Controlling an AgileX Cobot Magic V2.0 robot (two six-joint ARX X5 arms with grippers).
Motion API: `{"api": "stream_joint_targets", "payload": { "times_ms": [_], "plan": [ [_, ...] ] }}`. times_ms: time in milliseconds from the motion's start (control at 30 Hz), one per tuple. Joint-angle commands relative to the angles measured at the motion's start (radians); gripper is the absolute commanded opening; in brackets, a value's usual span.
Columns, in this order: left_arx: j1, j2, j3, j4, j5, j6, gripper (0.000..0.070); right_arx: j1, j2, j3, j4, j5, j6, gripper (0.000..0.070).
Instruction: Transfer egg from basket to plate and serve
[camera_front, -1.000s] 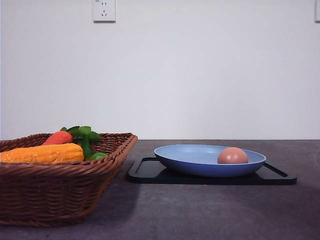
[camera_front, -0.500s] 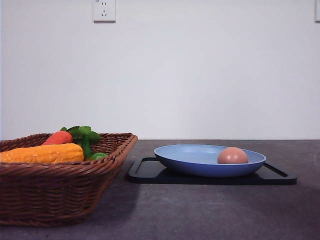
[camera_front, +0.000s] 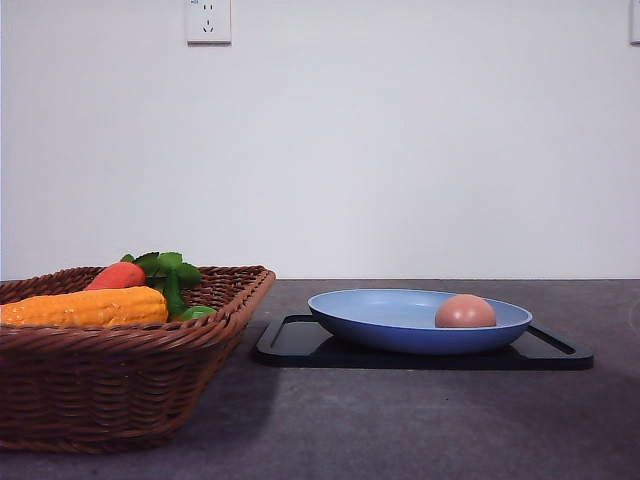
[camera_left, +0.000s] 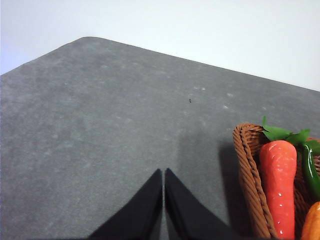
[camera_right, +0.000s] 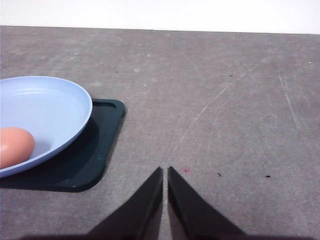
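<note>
Beside right end effector (camera_right: 164, 172): egg (camera_right: 15, 146) on plate (camera_right: 47, 107).

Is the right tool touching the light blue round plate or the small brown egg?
Apart. In the right wrist view the right tool is shut over bare grey table, with open table between it and the light blue round plate holding the small brown egg.

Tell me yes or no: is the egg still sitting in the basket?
No, in the front view the egg lies in the blue plate on the black tray, while the basket holds the corn and carrot.
</note>
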Motion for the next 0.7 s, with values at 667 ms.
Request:
{"api": "stream_joint_targets", "payload": {
  "times_ms": [667],
  "plan": [
    [0.001, -0.002, -0.022, -0.016, 0.001, -0.002, 0.0, 0.0, -0.002, -0.003, 0.01, 0.004, 0.01, 0.0]
  ]
}}
